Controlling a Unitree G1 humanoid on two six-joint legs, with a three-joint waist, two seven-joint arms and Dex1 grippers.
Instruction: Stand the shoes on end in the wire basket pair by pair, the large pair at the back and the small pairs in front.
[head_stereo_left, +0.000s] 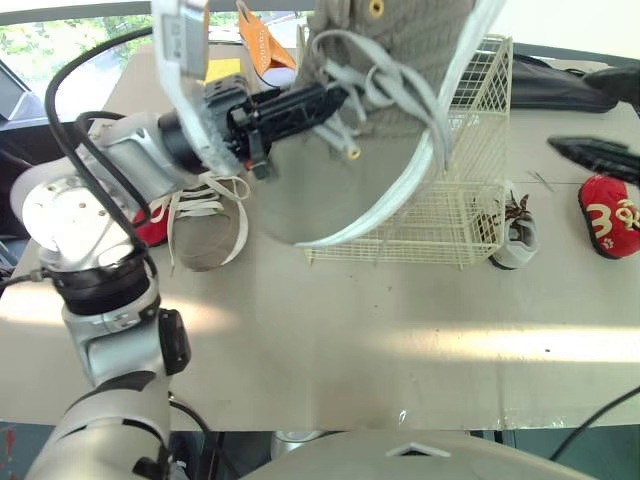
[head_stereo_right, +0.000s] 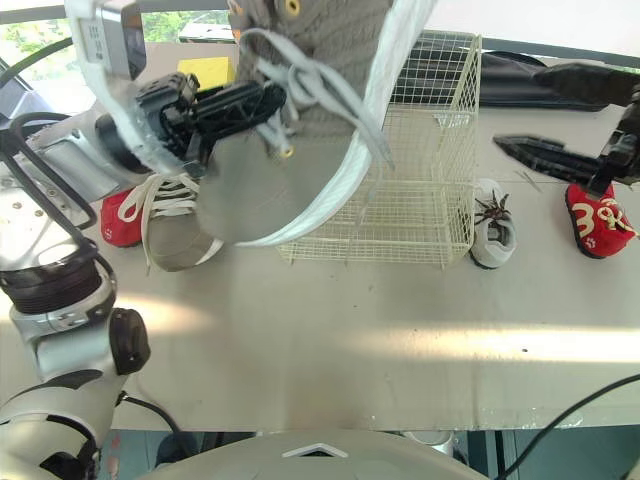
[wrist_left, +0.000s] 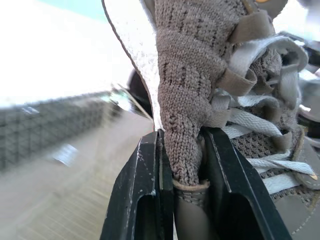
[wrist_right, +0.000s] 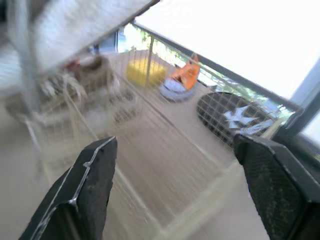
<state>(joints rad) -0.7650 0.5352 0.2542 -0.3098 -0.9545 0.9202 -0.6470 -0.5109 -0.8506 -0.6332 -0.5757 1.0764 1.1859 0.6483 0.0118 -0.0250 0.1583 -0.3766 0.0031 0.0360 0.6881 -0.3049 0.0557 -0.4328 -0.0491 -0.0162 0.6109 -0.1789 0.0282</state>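
Left gripper clamped on the big shoe's knit side; shoe held aloft (white-edged sole showing), basket just beyond the fingertips. Right gripper spread wide, red shoe close beside it.

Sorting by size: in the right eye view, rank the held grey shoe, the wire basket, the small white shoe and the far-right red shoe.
Largest: grey shoe, though nearness to the camera inflates it.
Then wire basket.
Last: red shoe and white shoe look alike.
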